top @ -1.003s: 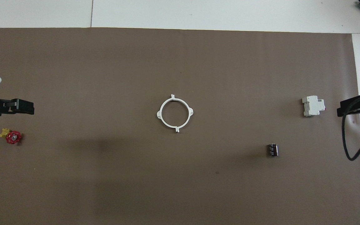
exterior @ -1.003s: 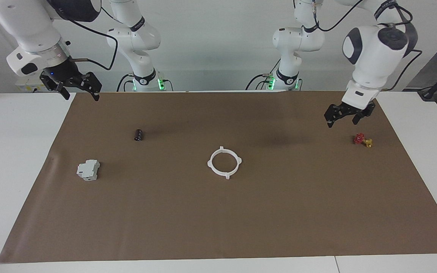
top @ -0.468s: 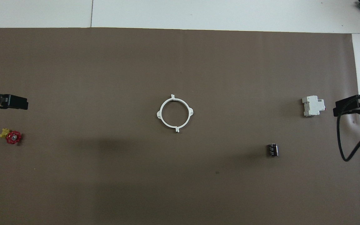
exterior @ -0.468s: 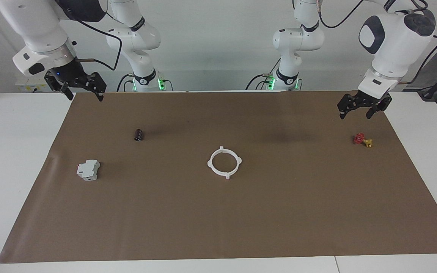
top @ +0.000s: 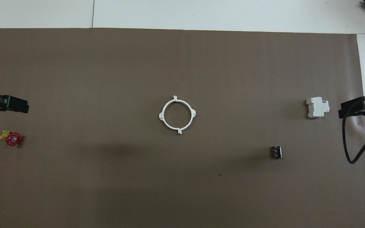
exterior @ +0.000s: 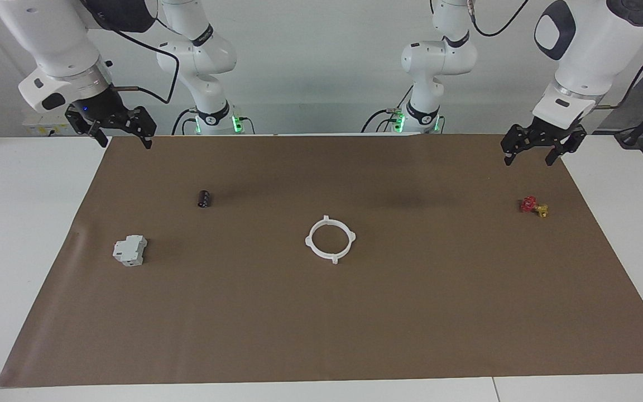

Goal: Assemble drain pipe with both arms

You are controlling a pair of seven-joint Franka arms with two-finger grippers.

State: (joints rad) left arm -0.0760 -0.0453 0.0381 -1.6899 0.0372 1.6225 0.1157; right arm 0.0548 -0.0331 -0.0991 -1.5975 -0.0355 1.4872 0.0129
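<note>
Both half-rings of the drain pipe (exterior: 330, 239) already sit joined as one closed ring in the middle of the desk (exterior: 20, 223), so little seems left. Left tool (exterior: 541, 151) and right tool (exterior: 116, 131) hang open and empty over the mat's two ends, well apart from the ring.
</note>
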